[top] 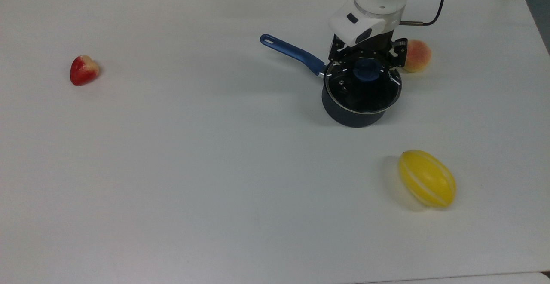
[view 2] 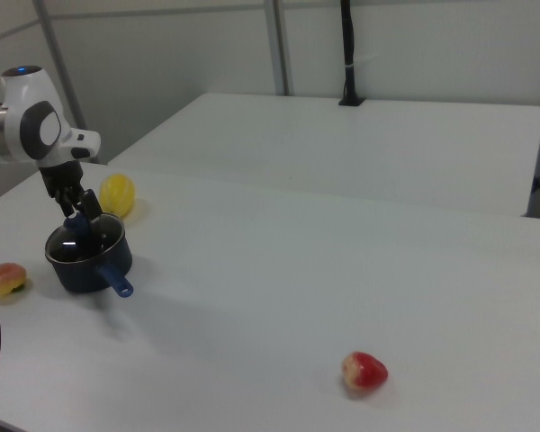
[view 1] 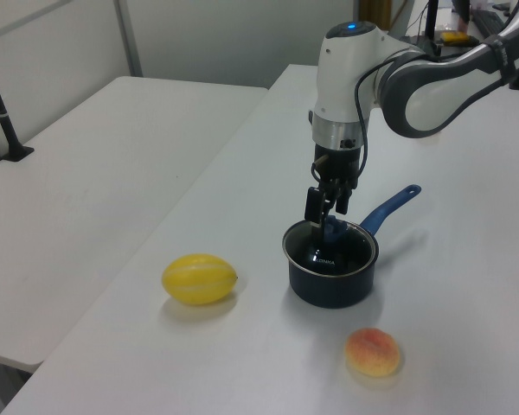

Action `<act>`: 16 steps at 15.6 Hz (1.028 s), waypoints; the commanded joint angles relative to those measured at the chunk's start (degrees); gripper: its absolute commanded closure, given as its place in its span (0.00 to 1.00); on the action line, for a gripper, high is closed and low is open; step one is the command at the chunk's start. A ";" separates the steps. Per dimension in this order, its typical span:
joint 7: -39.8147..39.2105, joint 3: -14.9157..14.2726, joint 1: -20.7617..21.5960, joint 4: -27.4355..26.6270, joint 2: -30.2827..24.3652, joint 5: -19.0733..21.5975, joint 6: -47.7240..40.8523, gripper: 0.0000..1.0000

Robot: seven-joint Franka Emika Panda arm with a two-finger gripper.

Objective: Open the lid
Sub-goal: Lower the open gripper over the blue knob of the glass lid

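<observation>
1. The lid (top: pixel 362 87) is sitting closed on the saucepan (view 1: pixel 331 275), so lifting is not yet done.
2. The tool (top: pixel 366 66) is straddling the lid's blue knob (top: pixel 366 69), fingers spread on either side, gripping nothing.
3. Closing on the knob and raising appear to be what is left.

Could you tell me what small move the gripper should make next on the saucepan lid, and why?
Probably close the fingers on the blue knob. The gripper is low over the lid, its open fingers either side of the knob, and the lid lies seated on the saucepan.
</observation>
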 commanded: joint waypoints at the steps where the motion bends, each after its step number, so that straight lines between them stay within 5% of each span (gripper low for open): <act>1: 1.31 0.33 0.72 -0.35 0.03 -1.41 1.50 0.00; 5: 1.22 0.86 0.72 -0.70 0.12 -2.46 1.50 0.19; 10: 0.69 0.86 0.72 -0.79 0.12 -3.34 1.50 0.92; 12: -0.10 0.86 0.64 -0.79 0.03 -3.34 1.41 1.00; 16: -0.28 0.86 0.55 -0.79 -0.58 -3.26 0.80 1.00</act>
